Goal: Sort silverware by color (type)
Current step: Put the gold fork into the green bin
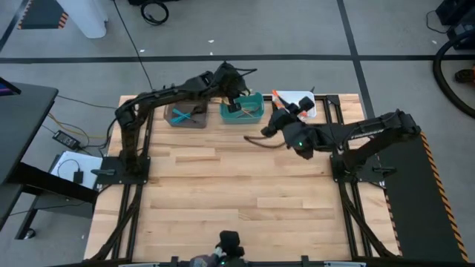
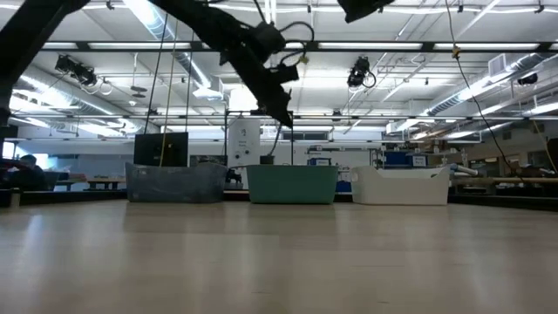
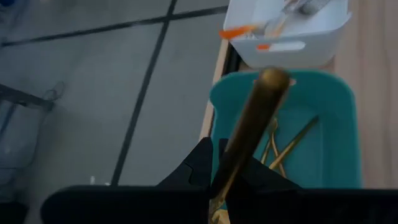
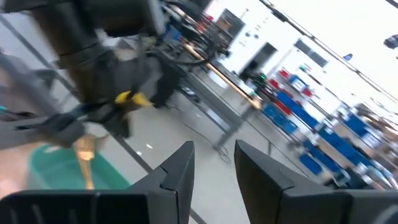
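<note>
My left gripper (image 1: 234,102) hangs over the teal bin (image 1: 223,113), shut on a gold utensil (image 3: 258,118). Other gold utensils (image 3: 287,146) lie on that bin's floor. Blue-handled pieces (image 1: 184,115) lie in the grey bin (image 1: 172,119), and orange-handled ones (image 3: 239,31) lie in the white bin (image 3: 323,43). My right gripper (image 1: 274,119) is open and holds nothing. It floats by the white bin's near side, tipped up toward the left gripper. The right wrist view also shows the gold utensil (image 4: 84,155) above the teal bin (image 4: 50,163). My left gripper pinches the gold utensil's slim shaft (image 3: 231,167) between its two fingers (image 3: 199,163), coming from above. The utensil runs on past the fingertips to a rounded end (image 3: 273,78). It is lifted clear and hangs above the teal bin's inside.
The three bins stand in a row at the table's far edge: grey (image 2: 174,183), teal (image 2: 292,185), white (image 2: 401,186). The wooden tabletop (image 1: 237,193) spreads toward the near edge. A dark camera mount (image 1: 230,243) sits at the near edge.
</note>
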You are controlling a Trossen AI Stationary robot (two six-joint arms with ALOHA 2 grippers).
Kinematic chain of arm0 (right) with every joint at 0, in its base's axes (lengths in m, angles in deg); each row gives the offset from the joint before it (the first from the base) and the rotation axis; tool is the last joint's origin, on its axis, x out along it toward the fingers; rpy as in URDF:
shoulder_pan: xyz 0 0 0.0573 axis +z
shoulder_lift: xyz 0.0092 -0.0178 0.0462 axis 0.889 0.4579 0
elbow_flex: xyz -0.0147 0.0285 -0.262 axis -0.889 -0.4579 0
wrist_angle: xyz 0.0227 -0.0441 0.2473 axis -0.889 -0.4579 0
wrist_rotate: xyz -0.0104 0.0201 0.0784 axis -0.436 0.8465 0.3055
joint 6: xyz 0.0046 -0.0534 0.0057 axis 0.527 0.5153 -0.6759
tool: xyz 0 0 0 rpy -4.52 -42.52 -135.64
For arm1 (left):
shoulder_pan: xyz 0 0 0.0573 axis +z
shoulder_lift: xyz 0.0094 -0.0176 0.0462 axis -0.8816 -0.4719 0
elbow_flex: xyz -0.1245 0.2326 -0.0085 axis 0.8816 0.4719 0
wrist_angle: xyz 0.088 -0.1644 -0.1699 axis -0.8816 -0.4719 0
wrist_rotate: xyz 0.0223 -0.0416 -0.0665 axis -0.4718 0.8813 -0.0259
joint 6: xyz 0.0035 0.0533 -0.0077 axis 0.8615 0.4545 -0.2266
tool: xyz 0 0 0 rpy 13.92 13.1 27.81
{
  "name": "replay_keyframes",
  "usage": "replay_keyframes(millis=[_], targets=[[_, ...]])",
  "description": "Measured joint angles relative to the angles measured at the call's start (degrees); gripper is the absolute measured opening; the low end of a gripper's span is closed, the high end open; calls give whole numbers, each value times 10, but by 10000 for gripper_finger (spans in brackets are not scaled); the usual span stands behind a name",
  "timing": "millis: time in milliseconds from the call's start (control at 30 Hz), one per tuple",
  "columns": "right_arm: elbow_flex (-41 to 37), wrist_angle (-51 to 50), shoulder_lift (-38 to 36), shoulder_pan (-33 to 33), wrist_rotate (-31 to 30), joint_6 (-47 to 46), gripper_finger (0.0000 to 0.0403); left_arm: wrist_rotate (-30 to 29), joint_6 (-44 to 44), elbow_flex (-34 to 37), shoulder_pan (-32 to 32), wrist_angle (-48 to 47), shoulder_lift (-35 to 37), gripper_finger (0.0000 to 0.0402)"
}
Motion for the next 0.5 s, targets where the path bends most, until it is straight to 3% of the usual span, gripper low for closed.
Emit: replay_keyframes(millis=[333,500], targets=[[0,0,0,-79,4,0,122,17,15,-2,0,0,-26,31],[0,-1,0,-110,4,0,121,-43,52,-1,-8,-5,-18,31]])
